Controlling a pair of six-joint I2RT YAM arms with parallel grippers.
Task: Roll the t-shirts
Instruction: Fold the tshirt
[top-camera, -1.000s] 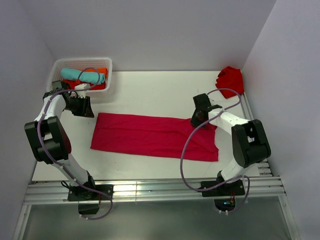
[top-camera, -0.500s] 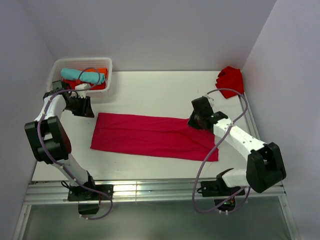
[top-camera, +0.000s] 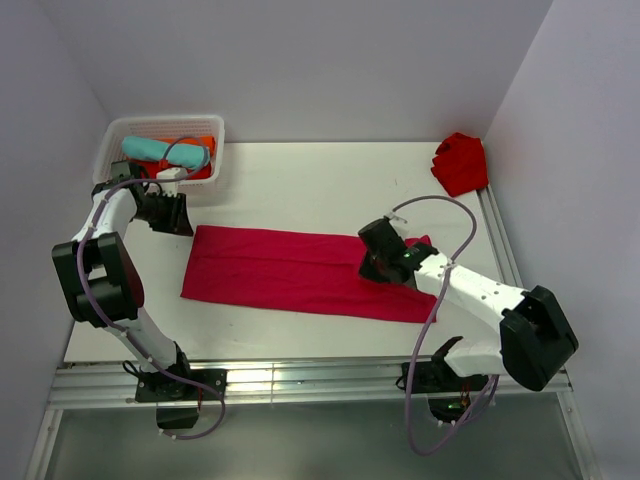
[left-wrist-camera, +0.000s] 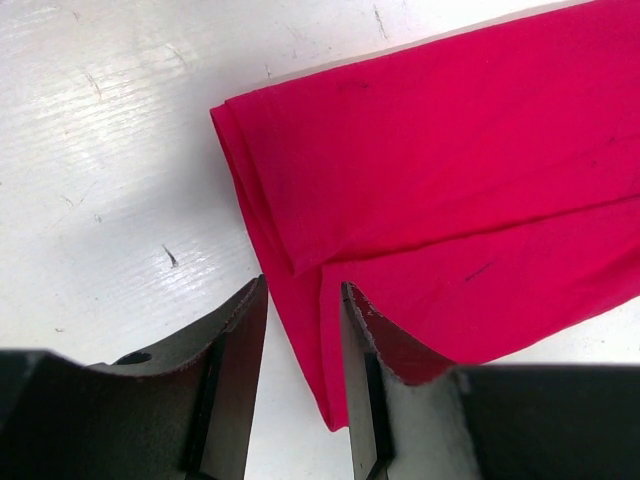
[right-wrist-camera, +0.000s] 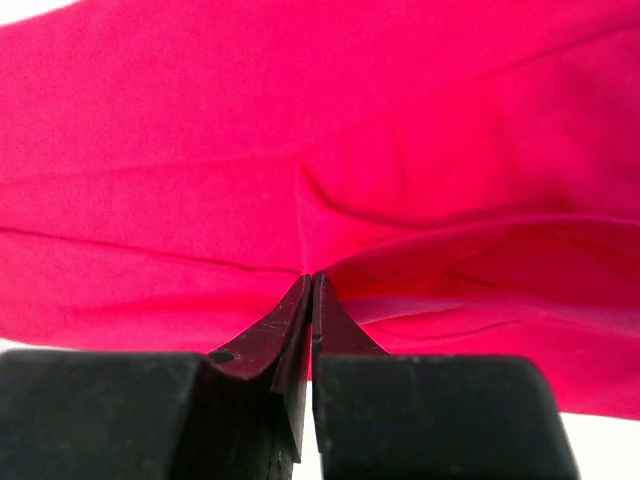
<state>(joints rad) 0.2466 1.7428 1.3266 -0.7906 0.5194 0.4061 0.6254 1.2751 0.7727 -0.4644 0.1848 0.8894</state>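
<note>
White tabletop (top-camera: 300, 190), ringed by pale walls, carries the crimson t-shirt (top-camera: 270, 272), folded into a long strip across its middle. At the strip's right end the right gripper (right-wrist-camera: 310, 285) has its fingers pressed together on a pucker of cloth. Farther back, the left gripper (left-wrist-camera: 300, 300) hovers over the strip's far left corner, fingers partly parted, holding nothing. Beyond, a white basket (top-camera: 216, 132) holds a rolled teal t-shirt (top-camera: 150, 149) and an orange t-shirt (top-camera: 204, 142). A scarlet t-shirt (top-camera: 460, 162) lies crumpled in the far right corner.
</note>
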